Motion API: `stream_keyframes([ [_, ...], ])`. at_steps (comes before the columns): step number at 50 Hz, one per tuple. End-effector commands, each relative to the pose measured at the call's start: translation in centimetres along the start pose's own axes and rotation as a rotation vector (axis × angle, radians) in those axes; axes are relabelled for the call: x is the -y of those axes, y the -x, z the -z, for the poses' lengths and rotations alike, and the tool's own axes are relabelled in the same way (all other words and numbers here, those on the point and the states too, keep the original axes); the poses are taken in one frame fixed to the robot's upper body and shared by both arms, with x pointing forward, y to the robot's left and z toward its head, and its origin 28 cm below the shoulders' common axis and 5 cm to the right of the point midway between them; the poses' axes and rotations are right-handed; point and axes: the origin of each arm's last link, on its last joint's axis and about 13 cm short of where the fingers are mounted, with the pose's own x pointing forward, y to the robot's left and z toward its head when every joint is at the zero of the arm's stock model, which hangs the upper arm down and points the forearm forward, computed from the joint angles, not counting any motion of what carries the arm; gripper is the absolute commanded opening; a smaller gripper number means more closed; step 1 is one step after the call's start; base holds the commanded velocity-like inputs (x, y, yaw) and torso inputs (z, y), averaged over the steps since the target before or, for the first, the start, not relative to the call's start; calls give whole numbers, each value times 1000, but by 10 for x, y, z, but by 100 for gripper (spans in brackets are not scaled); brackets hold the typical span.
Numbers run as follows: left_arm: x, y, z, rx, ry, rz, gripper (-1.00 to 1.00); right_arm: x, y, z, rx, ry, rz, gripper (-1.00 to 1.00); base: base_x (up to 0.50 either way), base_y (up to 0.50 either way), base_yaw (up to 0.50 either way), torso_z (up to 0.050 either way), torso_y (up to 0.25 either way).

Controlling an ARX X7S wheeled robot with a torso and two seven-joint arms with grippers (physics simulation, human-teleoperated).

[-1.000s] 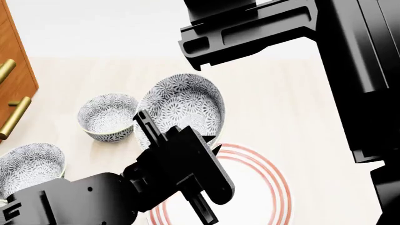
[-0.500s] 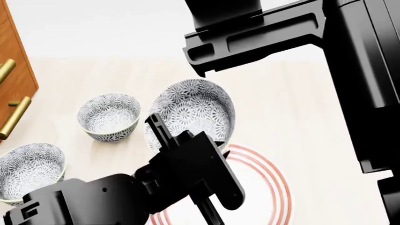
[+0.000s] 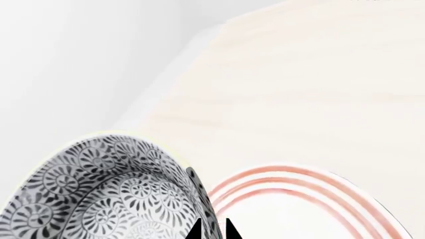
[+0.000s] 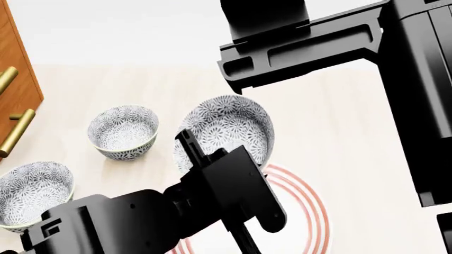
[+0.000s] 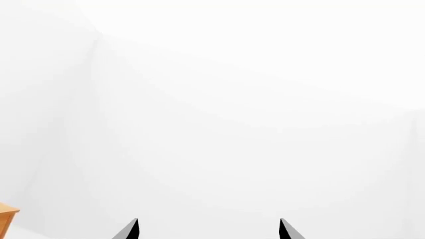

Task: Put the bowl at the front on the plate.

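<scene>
Two arms are in my head view, and only the left one matters for the coming move. Starting with the widest thing, the desk [image 4: 339, 116] carries the plate [image 4: 304, 211], which lies at about 5 o'clock from the held bowl [image 4: 227, 131] and partly under it. I judge the bowl is lifted, its near rim overlapping the plate's far-left edge. The left end effector [image 3: 212, 230] is clamped on the bowl's rim at the side nearest the plate, so the bowl hangs toward 11 o'clock from the grip. As I judge it, the carry must go on toward 5 o'clock until the bowl sits over the rings' centre. Being round, the bowl has no long axis to align.

Next in size, two more bowls, one [image 4: 121, 131] at 9 o'clock of the held one, another [image 4: 32, 190] at 8 o'clock, stand apart on the desk.

My left wrist view shows the fingertips pinching the rim with the plate's red rings just beside, which the arm hides from the head view. The right end effector [image 5: 207, 229] has its fingers spread, holds nothing and faces blank white.
</scene>
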Motion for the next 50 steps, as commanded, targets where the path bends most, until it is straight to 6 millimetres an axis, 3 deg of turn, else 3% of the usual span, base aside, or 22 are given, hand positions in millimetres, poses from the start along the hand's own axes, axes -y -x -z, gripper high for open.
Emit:
stream_keyframes([
  [1, -6, -5, -6, 0, -2, -1, -100, 1, 1, 1, -2, -2, 4, 100, 0, 0, 0, 0, 0],
  [50, -18, -11, -16, -75, -76, 182, -100, 1, 1, 6, -6, -2, -3, 100, 0, 0, 0, 0, 0],
])
